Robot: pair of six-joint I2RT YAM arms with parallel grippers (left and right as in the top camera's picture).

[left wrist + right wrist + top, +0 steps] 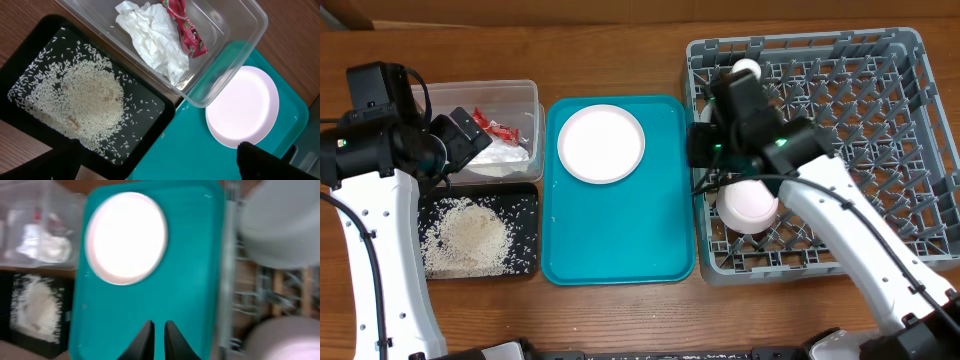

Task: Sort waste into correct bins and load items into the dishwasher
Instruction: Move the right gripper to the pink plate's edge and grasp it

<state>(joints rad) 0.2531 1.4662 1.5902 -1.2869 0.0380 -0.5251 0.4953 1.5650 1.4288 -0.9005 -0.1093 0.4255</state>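
A pale pink plate [601, 143] [126, 237] lies on the teal tray [620, 240]. The clear tub [525, 95] holds a crumpled napkin [152, 37] and a red wrapper [186, 27]. Rice [465, 235] covers the black tray [525, 200]. My left gripper [470, 135] [160, 167] hangs open and empty above both bins. In the grey dish rack [910, 150] sit a white bowl [748, 203], a small white cup [747, 68] and a grey-green bowl [285, 225]. My right gripper [698, 148] [158, 340] hovers at the rack's left wall over the tray's edge, jaws almost together, holding nothing.
Bare wooden table [620, 60] surrounds the bins, tray and rack. The right arm [840, 215] crosses the rack from its front right to its left wall. The rack's right half shows only upright pegs [880, 120].
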